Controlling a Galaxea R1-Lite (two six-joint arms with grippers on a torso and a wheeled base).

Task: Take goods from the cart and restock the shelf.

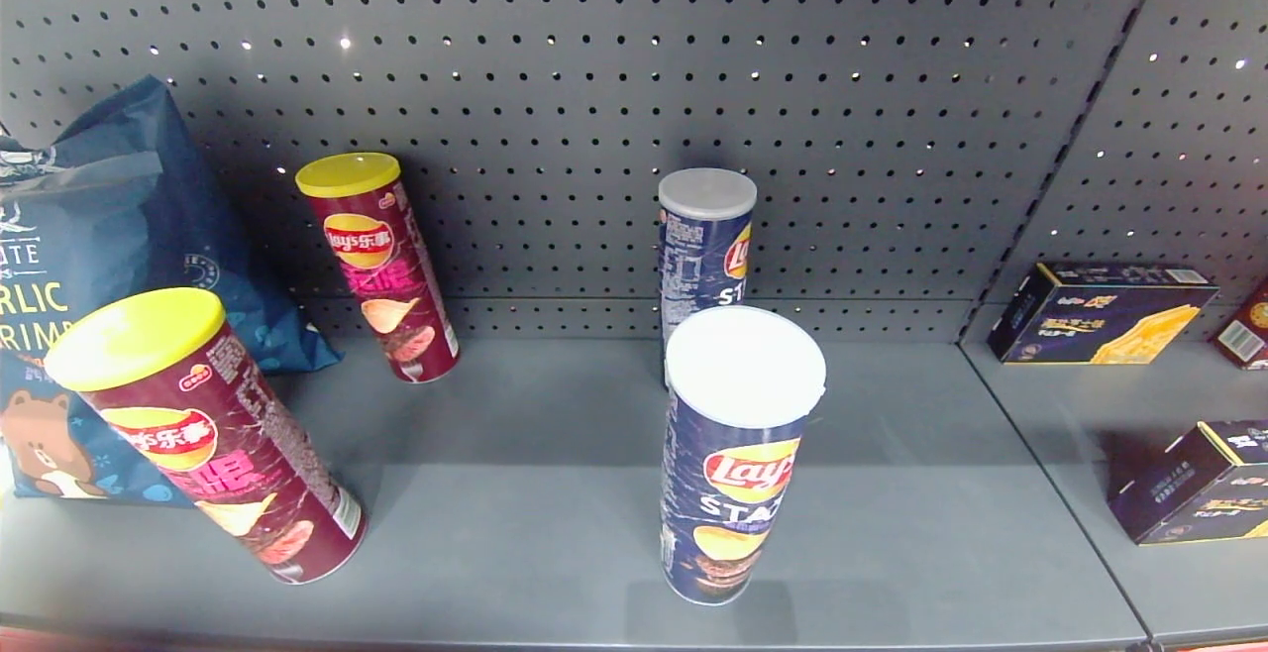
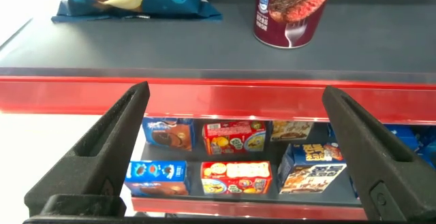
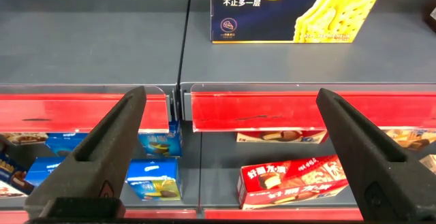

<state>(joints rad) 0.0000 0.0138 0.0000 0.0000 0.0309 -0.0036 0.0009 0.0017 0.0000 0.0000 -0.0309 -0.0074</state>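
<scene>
Left claw [image 2: 236,91]: released and empty; you hold it level with the red rail [image 2: 68,94], facing the shelf's front.
Right claw [image 3: 231,93]: spread wide, empty, before the rail below a box [image 3: 293,9].
Red cans [image 1: 213,434]: two upright on the shelf [image 1: 555,513], one behind the other, labels out.
Blue cans [image 1: 738,454]: filed the same way, well apart from the red.
Why: flavours seem set in rows so shoppers can read the fronts.
Bag [image 1: 119,226]: far left, beside the red cans.
Next: with both claws free, you probably fetch from the cart.

You can count two red cans [image 1: 381,271], two blue cans [image 1: 738,454], two dark blue boxes [image 1: 1100,313] and one blue bag [image 1: 109,226].
</scene>
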